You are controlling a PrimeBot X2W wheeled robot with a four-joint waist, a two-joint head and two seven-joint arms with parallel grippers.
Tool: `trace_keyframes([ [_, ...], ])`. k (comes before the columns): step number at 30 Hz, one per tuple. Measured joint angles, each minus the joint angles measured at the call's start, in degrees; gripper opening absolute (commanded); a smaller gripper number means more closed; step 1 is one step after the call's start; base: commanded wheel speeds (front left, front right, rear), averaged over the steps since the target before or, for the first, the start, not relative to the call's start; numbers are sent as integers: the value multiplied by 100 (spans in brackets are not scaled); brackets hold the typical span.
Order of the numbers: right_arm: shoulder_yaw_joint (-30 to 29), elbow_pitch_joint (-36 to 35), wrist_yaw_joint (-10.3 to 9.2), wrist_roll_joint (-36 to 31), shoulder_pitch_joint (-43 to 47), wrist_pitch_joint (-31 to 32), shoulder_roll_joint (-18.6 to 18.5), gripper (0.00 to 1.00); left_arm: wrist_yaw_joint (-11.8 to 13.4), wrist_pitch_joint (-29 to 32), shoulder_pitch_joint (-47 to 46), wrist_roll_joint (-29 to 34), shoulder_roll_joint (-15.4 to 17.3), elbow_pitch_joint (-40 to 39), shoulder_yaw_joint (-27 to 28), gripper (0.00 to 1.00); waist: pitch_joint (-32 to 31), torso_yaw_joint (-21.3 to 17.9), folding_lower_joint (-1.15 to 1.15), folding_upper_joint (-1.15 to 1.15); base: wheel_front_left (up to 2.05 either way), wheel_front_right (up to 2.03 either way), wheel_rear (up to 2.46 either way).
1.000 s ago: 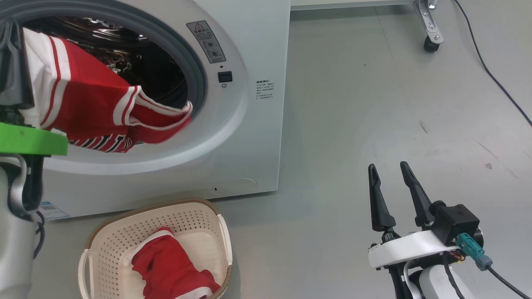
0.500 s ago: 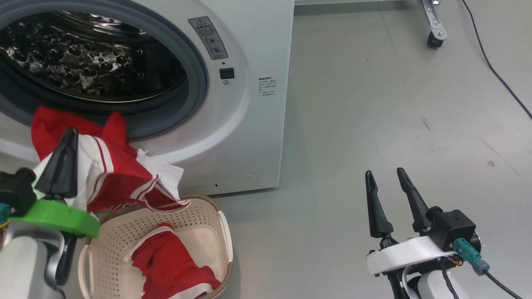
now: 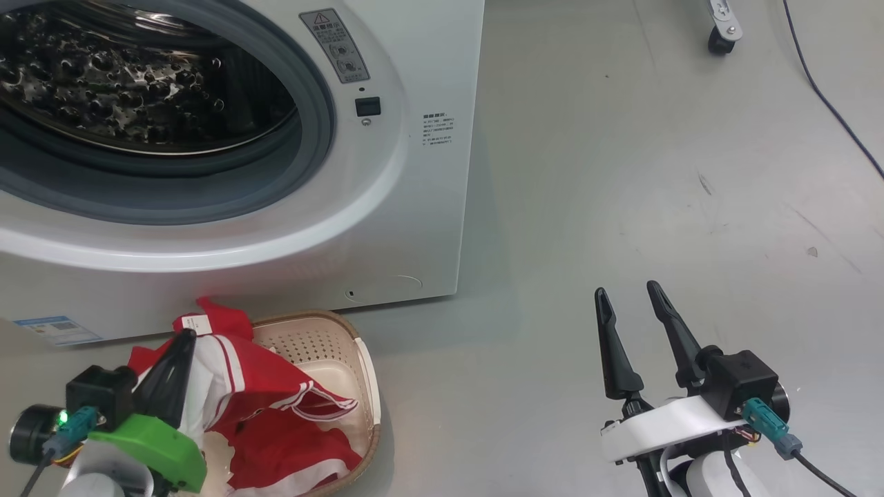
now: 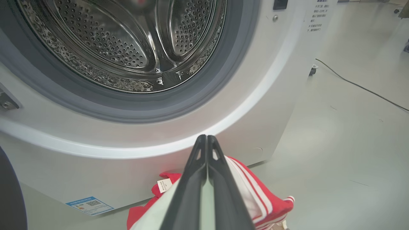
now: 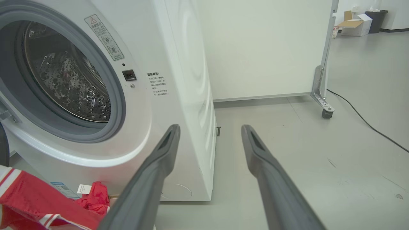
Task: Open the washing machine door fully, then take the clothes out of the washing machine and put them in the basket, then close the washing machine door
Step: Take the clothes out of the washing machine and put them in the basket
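The left gripper is clenched on the clothes, a red garment with white stripes. The basket lies just below this gripper and to its right. The garment's length trails from the gripper rightward across the basket's opening, and one bunched red end with a white tag hangs beyond the rim, towards the washing machine. The right gripper, released and empty, is well apart over bare floor, so the left arm is nearer. The fabric hides part of the basket's floor. The drum looks empty, though cut off. A dark curved shape beside the left gripper may be the door; I cannot tell.
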Motion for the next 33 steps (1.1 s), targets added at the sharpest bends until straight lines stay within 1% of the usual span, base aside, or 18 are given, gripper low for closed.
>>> trace_keyframes([
  [4,24,5,0,-30,-4,-1,3,100,-41,70,83,2,-16,121,-145,0,88,-45,0,0,0,0,0],
  [12,64,-15,-1,-71,-96,0,18,100,-44,235,83,1,-37,397,-441,0,345,-140,0,0,0,0,0],
  [19,172,-78,-10,-89,-205,-1,27,100,-45,390,55,-2,-15,743,-480,0,631,-265,0,0,0,0,0],
  [25,256,-156,-30,-153,-276,-1,33,100,-47,534,-163,-2,119,1047,-474,0,946,-413,0,0,0,0,0],
  [26,271,-176,-69,-171,-279,-1,35,100,-47,570,-209,-2,156,1082,-470,0,1004,-440,0,0,0,0,0],
  [29,324,-227,-80,-181,-313,-1,43,100,-47,600,-358,-11,238,1229,-442,0,1191,-526,0,0,0,0,0],
  [30,353,-266,-122,-187,-359,-1,52,100,-48,648,-461,-21,292,1332,-408,0,1323,-588,0,0,0,0,0],
  [33,387,-328,-129,-188,-384,-1,65,100,-49,682,-600,-63,420,1494,-320,0,1527,-685,0,0,0,0,0],
])
